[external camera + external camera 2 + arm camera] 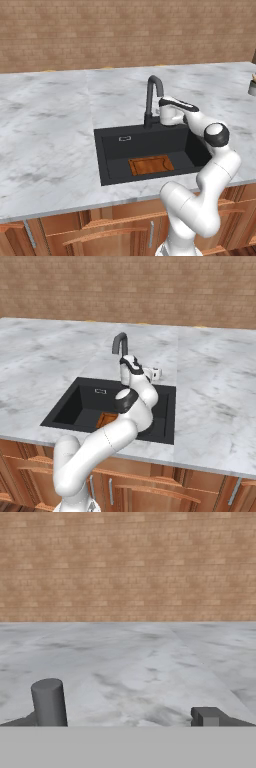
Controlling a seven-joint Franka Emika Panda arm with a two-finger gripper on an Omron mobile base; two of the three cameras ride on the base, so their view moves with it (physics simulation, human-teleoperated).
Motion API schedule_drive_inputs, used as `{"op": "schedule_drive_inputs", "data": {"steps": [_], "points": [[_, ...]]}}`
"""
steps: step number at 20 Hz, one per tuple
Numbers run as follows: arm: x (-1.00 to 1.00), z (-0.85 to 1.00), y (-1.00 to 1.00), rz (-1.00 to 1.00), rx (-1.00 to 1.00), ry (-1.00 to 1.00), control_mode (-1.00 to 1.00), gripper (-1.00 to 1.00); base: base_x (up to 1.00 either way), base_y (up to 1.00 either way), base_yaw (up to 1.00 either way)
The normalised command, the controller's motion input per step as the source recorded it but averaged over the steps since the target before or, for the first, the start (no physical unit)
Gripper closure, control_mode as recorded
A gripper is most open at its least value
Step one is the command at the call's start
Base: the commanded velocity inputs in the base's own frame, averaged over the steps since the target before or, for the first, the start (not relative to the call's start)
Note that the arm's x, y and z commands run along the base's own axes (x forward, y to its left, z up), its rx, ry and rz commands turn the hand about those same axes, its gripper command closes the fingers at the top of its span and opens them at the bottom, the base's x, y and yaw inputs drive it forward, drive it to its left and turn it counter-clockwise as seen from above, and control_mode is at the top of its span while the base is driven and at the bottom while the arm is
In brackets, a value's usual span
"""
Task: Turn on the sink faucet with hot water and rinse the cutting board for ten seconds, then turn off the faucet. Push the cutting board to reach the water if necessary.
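Faucet (153, 97) beside end effector (161, 112)

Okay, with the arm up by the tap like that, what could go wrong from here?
1. No stream falls from the sink faucet yet, and the gripper sits close beside its neck. It might bump the neck instead of catching the lever.
2. The cutting board lies at the near side of the sink, away from the spout, so water may miss it unless it is pushed.
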Motion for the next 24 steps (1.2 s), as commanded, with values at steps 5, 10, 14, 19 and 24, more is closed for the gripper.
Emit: {"op": "schedule_drive_inputs", "data": {"steps": [5,10,14,19,24], "points": [[0.00,0.00,-0.15,0.00,0.00,0.00,-1.00,-1.00,0.00,0.00,0.00],[-0.05,0.00,-0.18,0.00,0.00,0.00,-1.00,-1.00,0.00,0.00,0.00],[-0.15,0.00,-0.21,0.00,0.00,0.00,-1.00,-1.00,0.00,0.00,0.00],[-0.22,0.00,-0.23,0.00,0.00,0.00,-1.00,-1.00,0.00,0.00,0.00],[-0.19,0.00,-0.20,0.00,0.00,0.00,-1.00,-1.00,0.00,0.00,0.00]]}}
